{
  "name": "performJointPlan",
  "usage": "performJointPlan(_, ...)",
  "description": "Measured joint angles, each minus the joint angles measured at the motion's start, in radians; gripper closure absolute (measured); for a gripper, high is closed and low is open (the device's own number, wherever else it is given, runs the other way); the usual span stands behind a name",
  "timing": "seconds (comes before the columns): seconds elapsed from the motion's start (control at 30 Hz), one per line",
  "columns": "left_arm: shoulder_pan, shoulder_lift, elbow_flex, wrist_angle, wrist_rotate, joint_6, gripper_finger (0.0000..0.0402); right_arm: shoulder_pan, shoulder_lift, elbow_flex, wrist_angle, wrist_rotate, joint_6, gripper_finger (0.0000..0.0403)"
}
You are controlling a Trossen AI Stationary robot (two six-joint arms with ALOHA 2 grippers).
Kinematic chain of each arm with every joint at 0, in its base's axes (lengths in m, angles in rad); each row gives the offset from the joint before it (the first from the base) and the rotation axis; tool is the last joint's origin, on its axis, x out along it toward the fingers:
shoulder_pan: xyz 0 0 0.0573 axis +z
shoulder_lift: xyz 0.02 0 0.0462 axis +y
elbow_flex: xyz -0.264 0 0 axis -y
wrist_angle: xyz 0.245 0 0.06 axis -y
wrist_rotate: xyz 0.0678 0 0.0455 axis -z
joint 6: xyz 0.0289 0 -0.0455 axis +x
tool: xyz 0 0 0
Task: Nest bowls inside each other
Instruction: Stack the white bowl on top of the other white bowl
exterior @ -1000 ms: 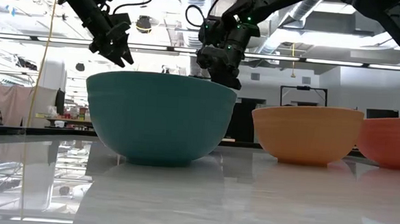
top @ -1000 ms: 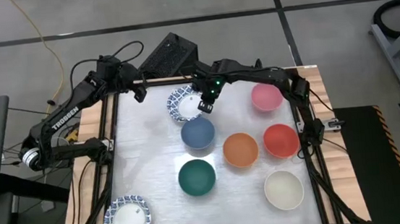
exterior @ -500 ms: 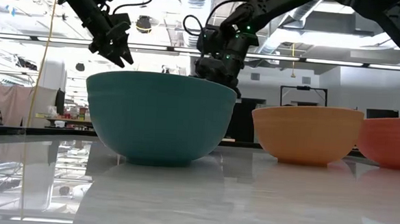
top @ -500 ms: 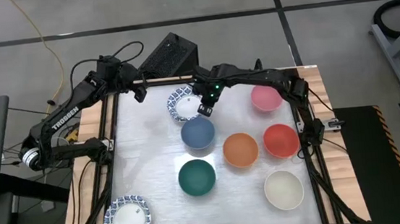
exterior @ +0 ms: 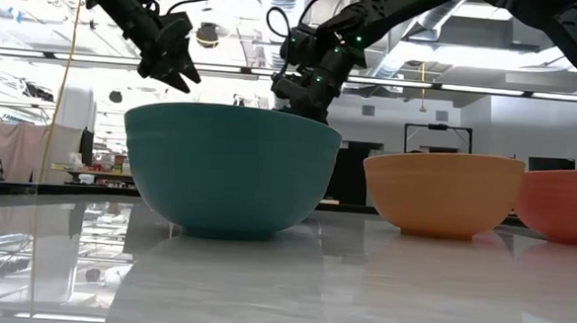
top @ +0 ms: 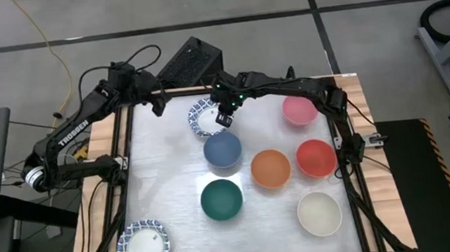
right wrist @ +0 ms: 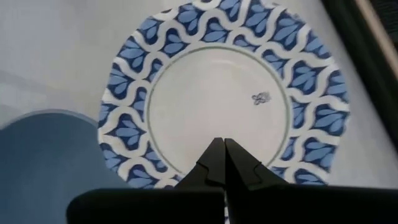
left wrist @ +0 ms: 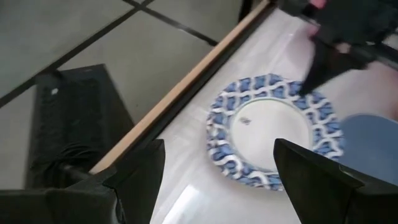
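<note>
The round, glossy white bowl with a blue patterned rim [right wrist: 224,93], mouth up, is being hovered over by the empty, pinched-together right claw [right wrist: 224,163].

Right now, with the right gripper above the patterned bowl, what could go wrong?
1. The right gripper is shut over the patterned bowl; lowering it so may only push the bowl, not grasp it.
2. The blue bowl sits close beside; a nudge could knock them together.
3. The open left gripper waits nearby; the arms might collide.
</note>
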Motion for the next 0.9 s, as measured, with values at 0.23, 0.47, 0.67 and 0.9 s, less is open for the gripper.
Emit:
performJointPlan(0.23, 0.000, 0.000, 0.000, 0.000, 0.087, -0.024, 0.0113, 0.000, -0.003, 0.000, -0.017, 0.022, -0.020, 0.0392)
performJointPlan(0.47, 0.000, 0.000, 0.000, -0.001, 0.150, -0.025, 0.0113, 0.000, -0.034, 0.000, -0.059, 0.021, -0.037, 0.0392)
performJointPlan(0.67, 0.000, 0.000, 0.000, -0.001, 0.150, -0.025, 0.0113, -0.003, -0.126, 0.000, -0.074, 0.023, -0.056, 0.0392)
performJointPlan(0.9, 0.001, 0.000, 0.000, -0.008, 0.159, -0.025, 0.0113, -0.015, -0.255, 0.001, -0.232, 0.048, -0.103, 0.0392)
